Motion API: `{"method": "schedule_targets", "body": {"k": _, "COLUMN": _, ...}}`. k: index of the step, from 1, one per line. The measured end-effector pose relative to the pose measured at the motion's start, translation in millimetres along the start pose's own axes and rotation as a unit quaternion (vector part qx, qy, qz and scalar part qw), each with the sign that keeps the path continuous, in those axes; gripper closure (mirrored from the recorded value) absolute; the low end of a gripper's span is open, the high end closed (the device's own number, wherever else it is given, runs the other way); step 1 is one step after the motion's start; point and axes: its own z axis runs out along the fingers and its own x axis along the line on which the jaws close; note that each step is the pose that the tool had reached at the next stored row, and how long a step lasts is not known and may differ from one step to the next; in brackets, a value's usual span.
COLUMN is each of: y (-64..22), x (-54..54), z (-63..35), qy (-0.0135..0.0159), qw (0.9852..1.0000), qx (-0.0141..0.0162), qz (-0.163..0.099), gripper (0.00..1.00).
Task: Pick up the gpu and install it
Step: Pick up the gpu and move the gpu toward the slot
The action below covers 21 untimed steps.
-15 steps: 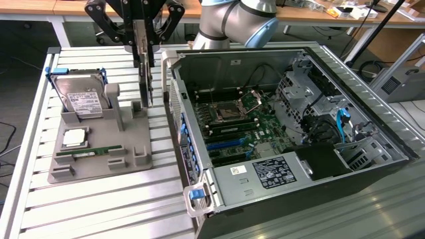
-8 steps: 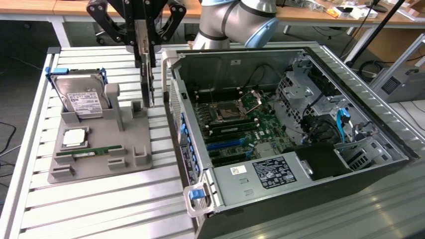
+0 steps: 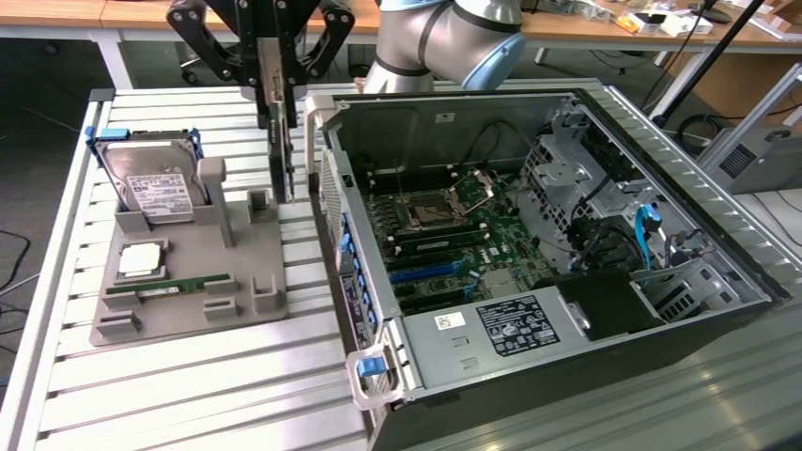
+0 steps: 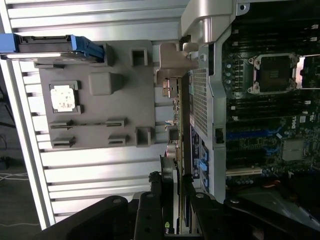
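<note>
Since the gpu (image 3: 285, 164) hangs edge-on w/ jaws clamped on its top edge, just outside the PC case (image 3: 439, 117) on the exterior view's left, I'd judge it light, stiff & fragile: hold board edges, not chips.

Other items on the slatted table (image 3: 188, 395)
Grey holder tray (image 3: 188, 315) toward the table's edge at the exterior view's left, carrying: hard drive (image 3: 153, 183) in blue frame, upright at the tray's far corner; processor chip (image 3: 139, 258) flat beside its outer edge; green RAM stick (image 3: 169, 285) across its near half. Open computer case (image 3: 426, 117) just beside the tray, showing motherboard (image 3: 483, 235), processor socket (image 3: 426, 205), labelled power supply (image 3: 501, 329).
</note>
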Motion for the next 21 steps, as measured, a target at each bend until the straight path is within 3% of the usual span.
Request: {"method": "schedule_targets", "body": {"k": 21, "y": 0.3, "x": -4.5, "z": 0.1, "qy": -0.0007, "qw": 1.0, "qx": 0.0099, "qz": 0.0, "gripper": 0.73}}
